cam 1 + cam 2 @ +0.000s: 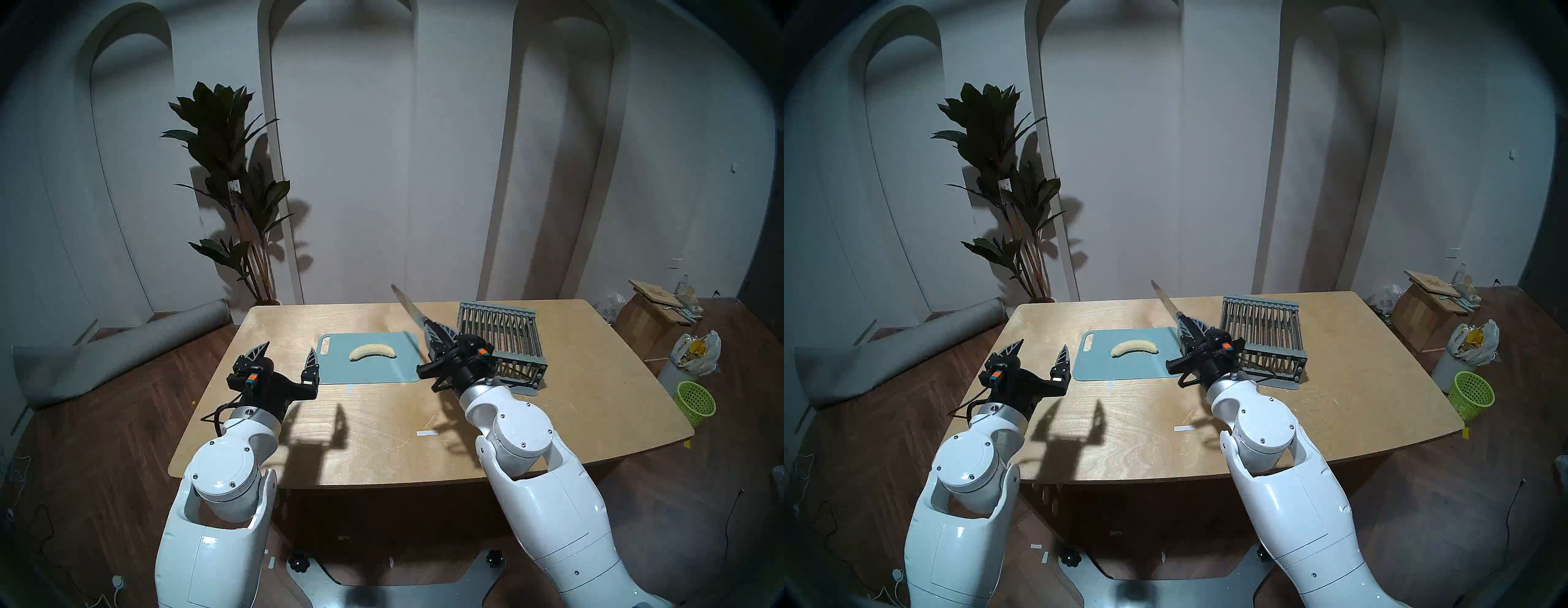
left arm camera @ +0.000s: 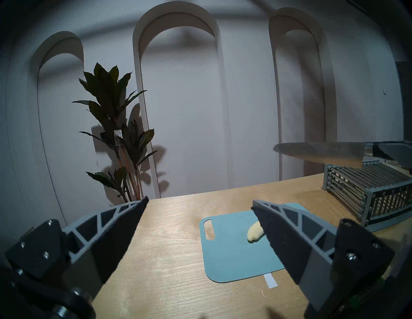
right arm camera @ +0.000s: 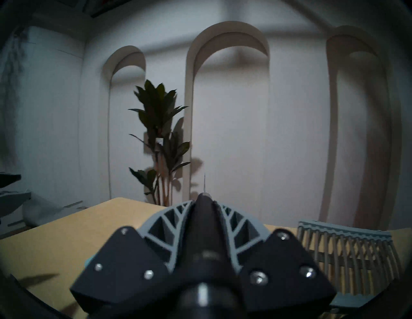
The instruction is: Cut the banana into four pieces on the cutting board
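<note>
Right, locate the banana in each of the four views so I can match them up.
Head stereo left: banana mid-board, picture centre.
Head stereo right: banana mid-board, left of centre.
Left wrist: lower right, one end showing, rest hidden behind a finger.
Right wrist: not in it.
Shared landmark: grey slatted rack, at the right.

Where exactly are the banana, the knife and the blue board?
banana (image 1: 372, 352): head left view, middle of its curve.
knife (image 2: 323, 151): left wrist view, flat of the blade.
cutting board (image 1: 339, 369): head left view, bare part near the front edge.
</note>
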